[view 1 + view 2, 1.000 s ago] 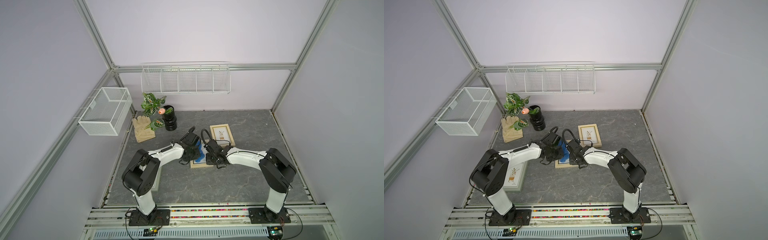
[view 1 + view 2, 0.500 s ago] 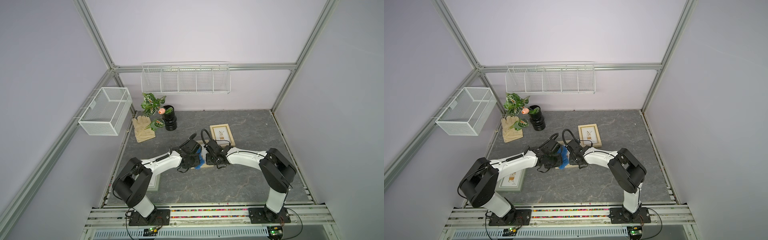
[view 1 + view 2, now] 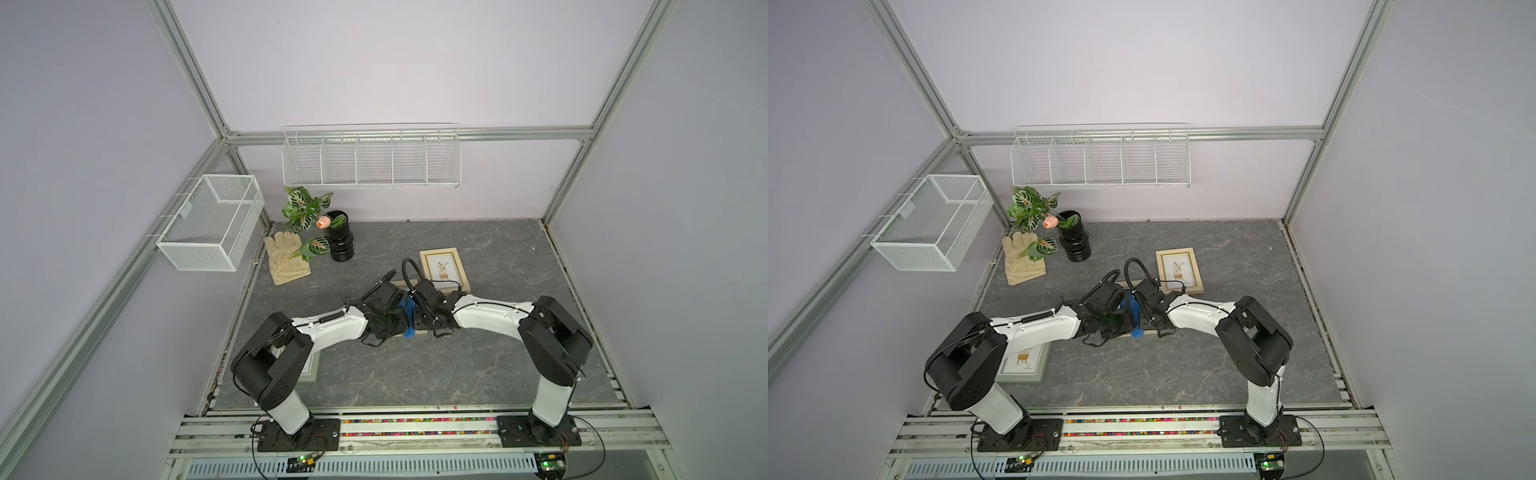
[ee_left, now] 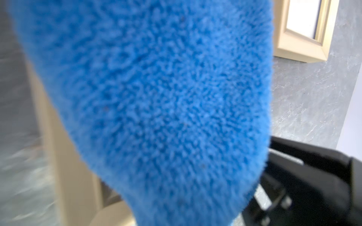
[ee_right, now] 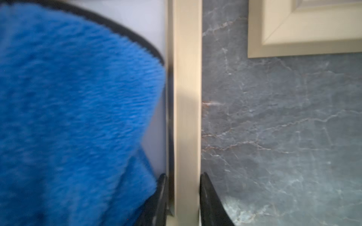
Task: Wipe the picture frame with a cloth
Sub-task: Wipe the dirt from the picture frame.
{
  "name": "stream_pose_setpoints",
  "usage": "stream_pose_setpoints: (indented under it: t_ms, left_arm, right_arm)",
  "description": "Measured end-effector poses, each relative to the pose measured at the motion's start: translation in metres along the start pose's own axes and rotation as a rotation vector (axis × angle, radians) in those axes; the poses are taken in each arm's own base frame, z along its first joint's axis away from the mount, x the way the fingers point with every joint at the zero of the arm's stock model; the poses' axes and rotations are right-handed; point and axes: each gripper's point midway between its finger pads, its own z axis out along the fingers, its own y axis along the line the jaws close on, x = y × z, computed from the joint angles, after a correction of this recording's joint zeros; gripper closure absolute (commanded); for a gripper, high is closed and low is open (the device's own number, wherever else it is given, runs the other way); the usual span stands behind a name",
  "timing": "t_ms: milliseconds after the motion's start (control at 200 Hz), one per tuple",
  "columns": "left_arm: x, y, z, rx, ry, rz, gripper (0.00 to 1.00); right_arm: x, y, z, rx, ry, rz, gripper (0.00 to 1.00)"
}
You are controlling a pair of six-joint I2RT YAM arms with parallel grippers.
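Note:
The picture frame (image 3: 420, 331) lies flat mid-table, mostly under both grippers. Its beige side rail (image 5: 187, 97) and its glass (image 5: 154, 146) show in the right wrist view. My right gripper (image 5: 184, 195) is shut on that rail, one finger on each side. The blue cloth (image 3: 409, 311) (image 3: 1134, 307) rests on the frame. It fills most of the left wrist view, cloth (image 4: 156, 97), and hides my left gripper's fingers there. My left gripper (image 3: 400, 323) is shut on the cloth, pressing it against the frame beside the right gripper (image 3: 424, 320).
A second beige frame (image 3: 444, 270) lies just behind the grippers. A third frame (image 3: 1025, 361) lies under the left arm. At the back left are a beige glove (image 3: 286, 257) and a black vase with a plant (image 3: 338, 243). A wire basket (image 3: 212, 222) and a wire shelf (image 3: 370, 160) hang on the walls.
My left gripper has dragged the cloth across the frame toward the table's front, and the left arm has moved with it. The right gripper has stayed on the frame's rail.

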Motion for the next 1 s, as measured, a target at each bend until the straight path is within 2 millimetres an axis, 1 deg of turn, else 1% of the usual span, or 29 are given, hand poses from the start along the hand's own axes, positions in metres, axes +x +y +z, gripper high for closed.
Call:
stream_pose_setpoints:
  t_ms: [95,155,250,320,420,470,540,610,740,780,850,915,1000]
  left_arm:
    - [-0.002,0.023,-0.013,-0.060,-0.019,-0.015,1.00]
    - [-0.004,0.031,-0.017,-0.088,-0.024,-0.016,1.00]
    - [-0.004,0.028,-0.015,-0.093,-0.022,-0.008,1.00]
    - [-0.003,0.018,-0.008,-0.089,-0.014,0.009,1.00]
    - [0.000,-0.002,0.002,-0.059,-0.005,0.038,1.00]
    - [0.001,-0.006,0.004,-0.051,-0.007,0.046,1.00]
    - [0.001,-0.004,0.003,-0.053,-0.009,0.044,1.00]
    - [0.000,0.004,-0.001,-0.056,-0.015,0.035,1.00]
    - [-0.003,0.036,-0.019,-0.111,-0.043,0.010,1.00]
    - [-0.003,0.041,-0.024,-0.126,-0.045,0.011,1.00]
    - [-0.001,0.043,-0.026,-0.138,-0.046,0.020,1.00]
    - [0.000,0.041,-0.025,-0.145,-0.047,0.035,1.00]
    - [0.003,0.030,-0.020,-0.152,-0.039,0.064,1.00]
  right_arm:
    - [0.000,0.000,0.000,0.000,0.000,0.000,0.74]
    - [0.000,0.000,0.000,0.000,0.000,0.000,0.74]
    - [0.000,0.000,0.000,0.001,0.000,0.000,0.74]
    - [0.000,0.000,0.000,0.001,0.000,0.000,0.74]
    - [0.000,0.000,0.000,0.001,0.000,0.000,0.74]
    - [0.000,0.000,0.000,0.001,0.000,0.000,0.74]
    - [0.000,0.000,0.000,0.001,0.000,0.000,0.74]
    - [0.000,0.000,0.000,0.001,0.000,0.000,0.74]
    - [0.000,0.000,0.000,0.001,0.000,0.000,0.74]
    - [0.000,0.000,0.000,0.001,0.000,0.000,0.74]
    - [0.000,0.000,0.000,0.000,0.000,0.000,0.74]
    - [0.000,0.000,0.000,0.000,0.000,0.000,0.74]
    - [0.000,0.000,0.000,0.001,0.000,0.000,0.74]
